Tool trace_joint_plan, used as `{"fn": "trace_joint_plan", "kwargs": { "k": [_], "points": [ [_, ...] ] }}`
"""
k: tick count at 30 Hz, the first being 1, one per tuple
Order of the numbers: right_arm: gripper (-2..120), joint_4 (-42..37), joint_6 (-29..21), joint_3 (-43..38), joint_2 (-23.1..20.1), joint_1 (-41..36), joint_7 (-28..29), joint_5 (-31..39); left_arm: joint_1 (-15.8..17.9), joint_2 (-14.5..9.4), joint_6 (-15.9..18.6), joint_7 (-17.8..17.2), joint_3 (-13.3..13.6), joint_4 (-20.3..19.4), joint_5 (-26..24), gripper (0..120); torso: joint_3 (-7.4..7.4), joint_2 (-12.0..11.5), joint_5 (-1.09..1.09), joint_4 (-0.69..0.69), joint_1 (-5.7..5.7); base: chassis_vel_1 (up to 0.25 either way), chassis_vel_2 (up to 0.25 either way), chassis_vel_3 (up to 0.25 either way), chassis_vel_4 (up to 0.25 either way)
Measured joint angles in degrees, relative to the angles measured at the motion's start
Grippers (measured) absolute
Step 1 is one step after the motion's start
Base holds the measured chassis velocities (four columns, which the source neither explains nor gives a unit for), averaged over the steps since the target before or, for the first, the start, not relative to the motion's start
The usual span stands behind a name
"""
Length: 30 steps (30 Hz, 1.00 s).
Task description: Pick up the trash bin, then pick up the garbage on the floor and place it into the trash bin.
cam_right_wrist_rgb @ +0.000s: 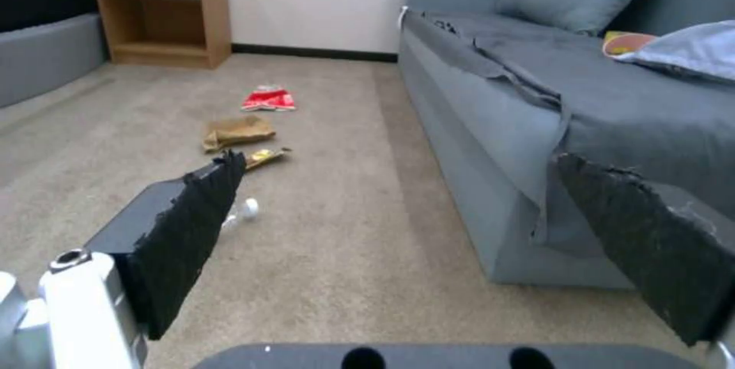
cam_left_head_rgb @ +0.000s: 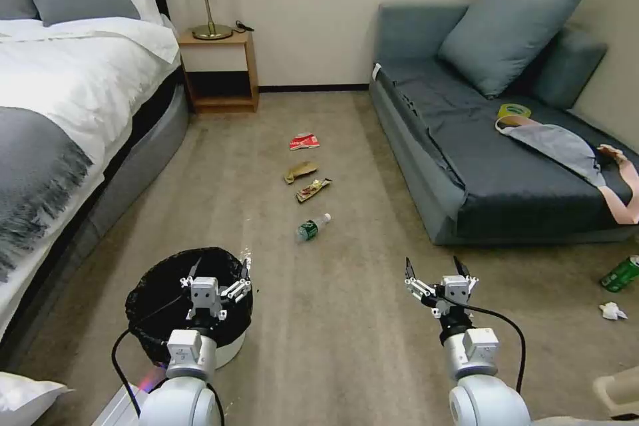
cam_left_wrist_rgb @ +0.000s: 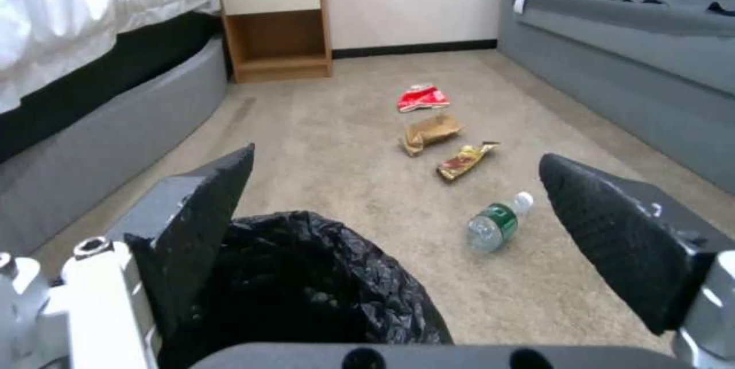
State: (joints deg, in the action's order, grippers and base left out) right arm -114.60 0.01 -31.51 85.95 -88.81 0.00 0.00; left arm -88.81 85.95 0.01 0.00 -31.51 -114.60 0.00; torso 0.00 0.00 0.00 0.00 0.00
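Note:
The trash bin, white with a black bag over its rim, stands on the floor at my near left. My left gripper hovers open over the bin's far rim, holding nothing. The garbage lies in a row on the carpet ahead: a red-and-white packet, a brown paper wrapper, a gold-brown snack wrapper and, nearest, a clear bottle with a green label. The left wrist view shows the bottle too. My right gripper hangs open and empty over bare carpet, right of the bottle.
A bed runs along the left and a wooden nightstand stands at the far wall. A grey sofa lines the right, with a yellow tape roll on it. A green can and crumpled white paper lie at far right.

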Motion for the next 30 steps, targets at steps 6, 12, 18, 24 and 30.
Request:
{"fn": "trace_joint_plan", "kwargs": {
  "k": [6,12,18,24,30],
  "points": [
    [100,-0.07,-0.01,0.01,0.00,0.00,0.02,0.00,0.00,0.11,0.47,0.00,0.01,-0.44,0.00,100,0.00,0.00,0.00,0.00,0.00,0.000,0.000,0.000,0.000],
    [100,-7.80,-3.00,1.02,2.27,-0.44,2.09,-1.80,-0.04,3.07,8.71,-1.46,0.89,-9.99,0.27,100,0.00,0.00,-0.01,0.00,0.00,0.000,0.000,0.000,0.000],
    [100,-16.70,-6.61,2.31,4.96,-0.97,4.59,-3.96,-0.16,4.78,16.24,-3.01,0.24,-17.45,-0.52,100,-0.01,0.00,0.01,-0.02,-0.01,0.000,0.000,0.000,0.000],
    [100,-18.98,-7.78,2.39,4.55,-0.12,6.63,-1.99,-0.39,1.01,22.61,-5.19,-6.70,-19.34,-5.64,100,0.00,0.00,-0.02,0.01,-0.01,0.000,0.000,0.000,0.000],
    [100,-18.93,-8.31,1.95,3.71,0.21,6.83,-0.84,0.03,-1.01,33.58,-13.56,-10.61,-19.57,-10.93,100,0.00,0.00,-0.01,0.00,0.00,0.000,0.000,0.000,0.000]
  ]
}}
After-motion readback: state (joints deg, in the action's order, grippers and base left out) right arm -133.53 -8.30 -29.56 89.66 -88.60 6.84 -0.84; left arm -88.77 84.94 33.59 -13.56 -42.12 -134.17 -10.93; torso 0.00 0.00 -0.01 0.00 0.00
